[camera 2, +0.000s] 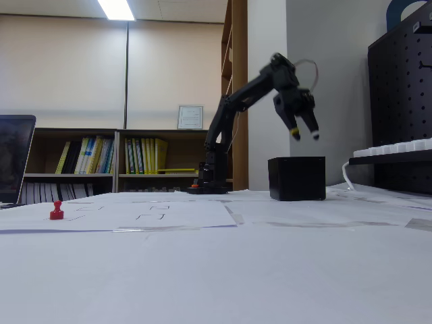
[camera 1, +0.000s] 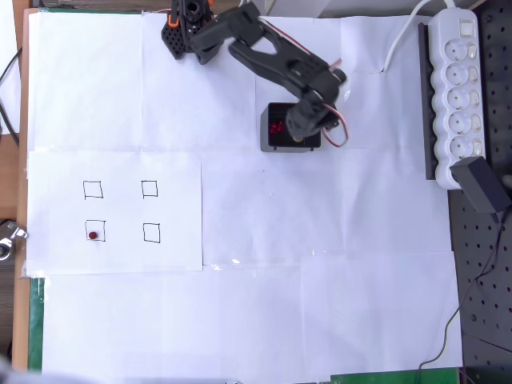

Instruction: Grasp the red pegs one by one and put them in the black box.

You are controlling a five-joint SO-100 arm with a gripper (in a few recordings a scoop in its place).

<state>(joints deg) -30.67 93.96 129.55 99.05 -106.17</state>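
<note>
A: Where is your gripper [camera 2: 305,133]?
B: Above the black box [camera 2: 297,178], fingers spread, empty.
A: Remaining red peg [camera 1: 94,236]?
B: Well apart, overhead-view lower left, in a drawn square [camera 1: 95,230]. Traverse there.

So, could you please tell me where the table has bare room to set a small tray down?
The widest free patch is the white paper below the black box, between the sheet of drawn squares and the power strip. The top-left paper beside the arm base is also bare. It is crowded around the box, where the open end effector hangs.
</note>
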